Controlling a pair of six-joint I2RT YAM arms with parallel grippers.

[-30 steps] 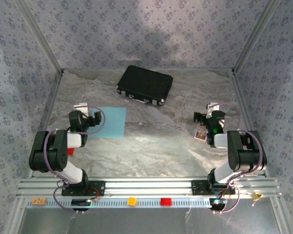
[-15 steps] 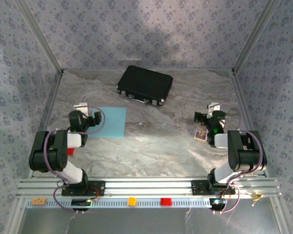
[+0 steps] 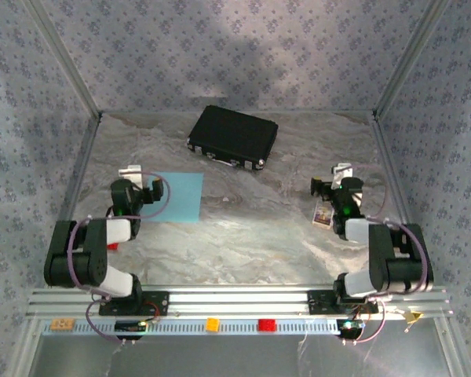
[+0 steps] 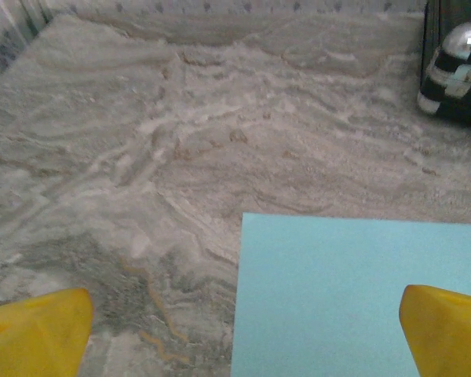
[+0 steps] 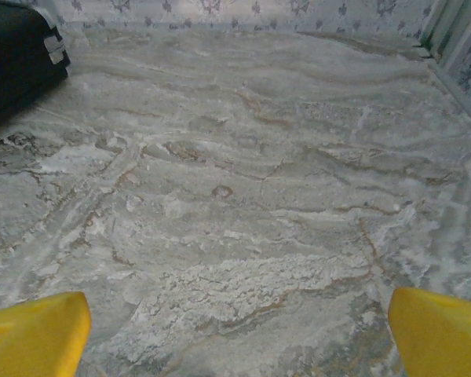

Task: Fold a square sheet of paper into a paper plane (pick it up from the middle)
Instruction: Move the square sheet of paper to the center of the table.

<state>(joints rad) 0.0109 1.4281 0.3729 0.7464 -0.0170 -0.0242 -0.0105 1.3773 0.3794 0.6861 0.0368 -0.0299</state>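
The square sheet of paper (image 3: 177,196) lies flat on the marbled table, left of centre. It is light blue, and its far left corner shows beyond my left fingertips in the left wrist view (image 4: 361,298). My left gripper (image 3: 141,182) hovers at the sheet's left edge, open, with nothing held; its yellow fingertips (image 4: 35,330) stand wide apart around the midpoint (image 4: 243,338). My right gripper (image 3: 331,179) is open over bare table on the right side, and nothing lies between its yellow fingertips (image 5: 439,330) (image 5: 239,338).
A black rectangular case (image 3: 233,137) lies at the back centre; its corner shows in the left wrist view (image 4: 455,63) and the right wrist view (image 5: 16,55). A small card (image 3: 322,216) lies beside the right arm. Patterned walls close in the table on three sides.
Both arms' elbows have sunk slightly toward the near rail. The grippers stay almost where they were, both still open. The paper has not moved.
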